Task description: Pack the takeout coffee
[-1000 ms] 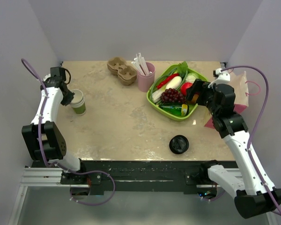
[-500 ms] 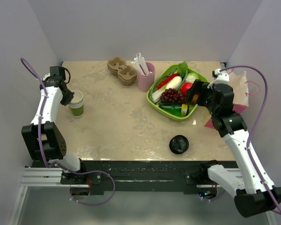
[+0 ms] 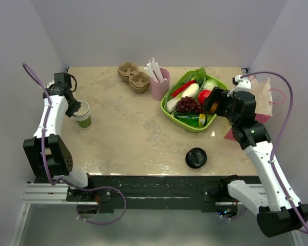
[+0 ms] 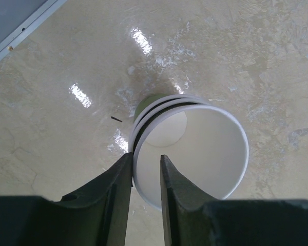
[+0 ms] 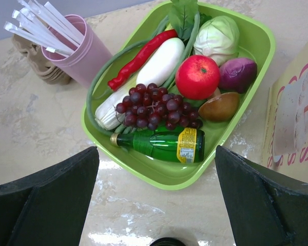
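Green cup (image 4: 210, 148): left pincer (image 4: 146, 163) is closing on its rim; lift softly, don't squash. Right pincer (image 5: 156, 169) is wide open.

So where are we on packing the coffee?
Done: nothing yet. In hand: nothing yet; left gripper is closing on the lidless green cup at its rim; right gripper hangs open over the produce tray. Left: fit the loose black lid, then cup into the pink bag.
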